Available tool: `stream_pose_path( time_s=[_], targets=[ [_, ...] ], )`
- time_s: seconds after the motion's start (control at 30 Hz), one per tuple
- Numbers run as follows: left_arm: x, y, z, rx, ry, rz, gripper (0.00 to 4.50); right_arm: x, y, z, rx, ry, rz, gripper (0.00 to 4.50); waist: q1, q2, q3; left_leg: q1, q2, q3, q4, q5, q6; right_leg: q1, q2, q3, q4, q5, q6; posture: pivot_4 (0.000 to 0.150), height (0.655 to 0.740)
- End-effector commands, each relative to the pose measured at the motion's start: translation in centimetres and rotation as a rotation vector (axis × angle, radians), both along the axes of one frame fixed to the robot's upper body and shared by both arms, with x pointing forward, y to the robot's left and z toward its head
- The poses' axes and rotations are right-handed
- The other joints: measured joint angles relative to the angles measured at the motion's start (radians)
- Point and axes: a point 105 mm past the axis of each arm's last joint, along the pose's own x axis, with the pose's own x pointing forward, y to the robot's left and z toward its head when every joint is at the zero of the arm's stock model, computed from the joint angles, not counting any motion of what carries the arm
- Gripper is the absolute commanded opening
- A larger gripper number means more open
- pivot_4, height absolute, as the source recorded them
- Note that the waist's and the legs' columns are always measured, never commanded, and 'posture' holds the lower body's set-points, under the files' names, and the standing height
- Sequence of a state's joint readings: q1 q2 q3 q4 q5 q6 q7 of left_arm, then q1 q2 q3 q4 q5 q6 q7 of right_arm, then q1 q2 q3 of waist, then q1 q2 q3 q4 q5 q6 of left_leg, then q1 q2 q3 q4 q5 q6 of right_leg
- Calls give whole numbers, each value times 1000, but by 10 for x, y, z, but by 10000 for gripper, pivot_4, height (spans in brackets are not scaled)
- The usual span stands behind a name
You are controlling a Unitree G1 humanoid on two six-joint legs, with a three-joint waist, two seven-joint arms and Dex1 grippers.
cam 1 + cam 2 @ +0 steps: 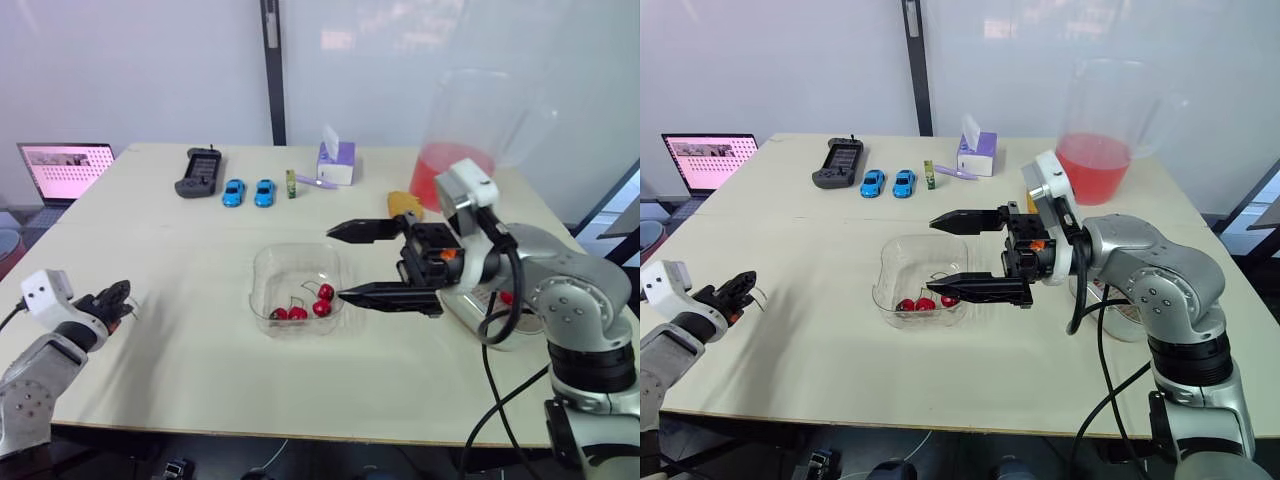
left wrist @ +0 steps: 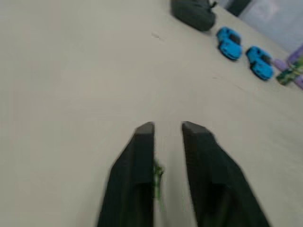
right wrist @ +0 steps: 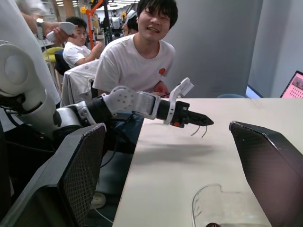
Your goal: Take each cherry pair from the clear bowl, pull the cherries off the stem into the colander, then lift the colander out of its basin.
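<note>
The clear bowl [image 1: 264,268] sits mid-table with several red cherries [image 1: 322,306] on stems lying at its near side. My right gripper [image 1: 352,262] hangs open over the bowl, one finger above its far rim, the other at the near right rim beside the cherries. My left gripper [image 1: 122,295] is low over the table's near left part, slightly open and opening, at one finger a thin green cherry stem [image 2: 157,178] whose ends dangle below the tip [image 3: 199,131]. The colander and basin [image 1: 1122,322] stand at the right, mostly hidden behind my right arm; a red cherry [image 1: 507,297] shows inside.
At the back lie a black game controller [image 1: 200,172], two blue toy cars [image 1: 248,192], a tissue box [image 1: 336,162] and a large pitcher of red liquid [image 1: 460,140]. A laptop [image 1: 65,168] stands at the far left. People sit beyond the table's left edge [image 3: 137,61].
</note>
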State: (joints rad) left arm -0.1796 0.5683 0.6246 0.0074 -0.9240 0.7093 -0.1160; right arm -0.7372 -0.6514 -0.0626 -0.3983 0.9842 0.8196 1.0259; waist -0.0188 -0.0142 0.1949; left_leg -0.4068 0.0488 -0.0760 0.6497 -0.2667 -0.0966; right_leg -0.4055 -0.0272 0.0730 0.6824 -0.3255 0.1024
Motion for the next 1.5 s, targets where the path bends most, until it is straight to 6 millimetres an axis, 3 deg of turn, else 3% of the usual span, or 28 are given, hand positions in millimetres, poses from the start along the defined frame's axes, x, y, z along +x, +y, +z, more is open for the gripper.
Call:
stream_pose_path(
  time_s=[0.03, 0.13, 0.57, 0.63, 0.77, 0.97, 1.17, 1.33, 1.5],
  targets=[
    [2, -7, 25, 1, -106, -37, 29558, -3, -5, 8, 19, -51, -8, 45000, 0, 0, 0, 0, 0, 0, 0, 0, 0, 0, 0, 0, 0, 0, 0, 1500, 7400],
    [3, -14, 38, -15, -168, -76, 44523, -4, -8, 8, 31, -48, -10, 45000, -1, 0, 0, 0, 0, 0, 0, 0, 0, 0, 0, 0, 0, 0, 0, 1500, 7400],
    [-16, -45, 107, -148, -497, -272, 44523, 3, -20, 7, 16, -28, -70, 45000, -1, 0, 0, 0, 0, 0, 0, 0, 0, 0, 0, 0, 0, 0, 0, 1500, 7400],
    [-18, -59, 120, -140, -541, -338, 44523, 4, -22, 7, 9, -24, -80, 45000, -1, 0, 0, 0, 0, 0, 0, 0, 0, 0, 0, 0, 0, 0, 0, 1500, 7400],
    [-24, -105, 135, 34, -555, -578, 44523, 7, -26, -1, -43, 8, -114, 45000, -1, 0, 0, 0, 0, 0, 0, 0, 0, 0, 0, 0, 0, 0, 0, 1500, 7400],
    [-33, -153, 133, 291, -512, -956, 44523, 5, -30, -16, -114, 109, -150, 45000, -4, 0, 0, 1, 0, 0, 0, 0, 0, 0, 1, 1, 0, 0, 0, 1500, 7400],
    [-45, -179, 116, 455, -444, -1226, 44523, 7, -28, -25, -138, 251, -222, 45000, -15, 0, 0, 1, 0, 1, -1, 0, 0, 0, 1, 1, 0, 0, 0, 1500, 7400],
    [-40, -169, 98, 523, -392, -1290, 44523, 8, -13, -39, -249, 397, -250, 45000, -29, 1, 1, 1, 0, 1, -1, 0, 0, 0, 2, 1, 0, 0, 0, 1500, 7400],
    [-45, -148, 101, 536, -382, -1271, 44523, 37, 4, -32, -305, 560, -317, 45000, -36, 1, 1, 1, 1, 1, -1, 0, 0, -2, 2, 2, 1, 0, -1, 1500, 7400]
  ],
)
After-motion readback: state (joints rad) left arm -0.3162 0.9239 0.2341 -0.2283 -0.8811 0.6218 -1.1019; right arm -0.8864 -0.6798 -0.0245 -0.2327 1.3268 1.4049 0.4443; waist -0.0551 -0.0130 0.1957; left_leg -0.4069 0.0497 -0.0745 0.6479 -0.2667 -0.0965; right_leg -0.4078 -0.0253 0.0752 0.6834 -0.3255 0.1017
